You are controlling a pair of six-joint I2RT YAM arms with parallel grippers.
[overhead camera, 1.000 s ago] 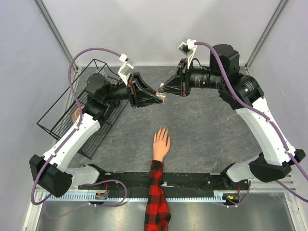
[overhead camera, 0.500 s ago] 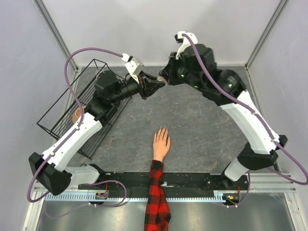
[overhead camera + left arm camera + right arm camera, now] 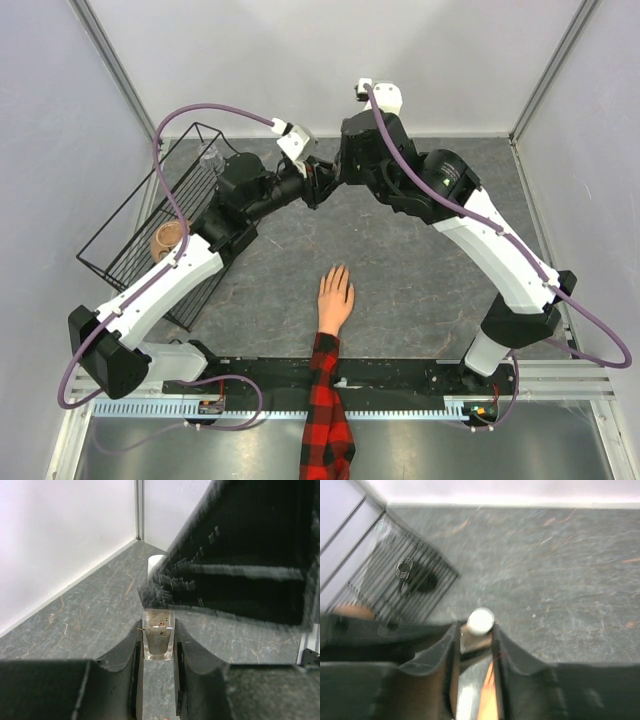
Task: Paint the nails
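Skin-toned nails (image 3: pixel 337 270), barely visible, tip the peach mannequin hand (image 3: pixel 335 298) lying flat at the near middle of the grey marbled tabletop (image 3: pixel 420 270). Farther back, the left claw (image 3: pixel 157 630) is clamped on a small clear glass bottle (image 3: pixel 158 642). The right claw (image 3: pixel 475 630), narrowly parted, brackets a white round cap (image 3: pixel 481 621); I cannot tell whether it grips.

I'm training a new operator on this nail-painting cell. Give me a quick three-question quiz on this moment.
1. True or false: a gripper is touching the mannequin hand.
2. On which side of the table does the wire basket stand? A) left B) right C) centre
3. Fill in: the left gripper is shut on a small clear ____.

Key: 1 false; 2 A; 3 bottle.
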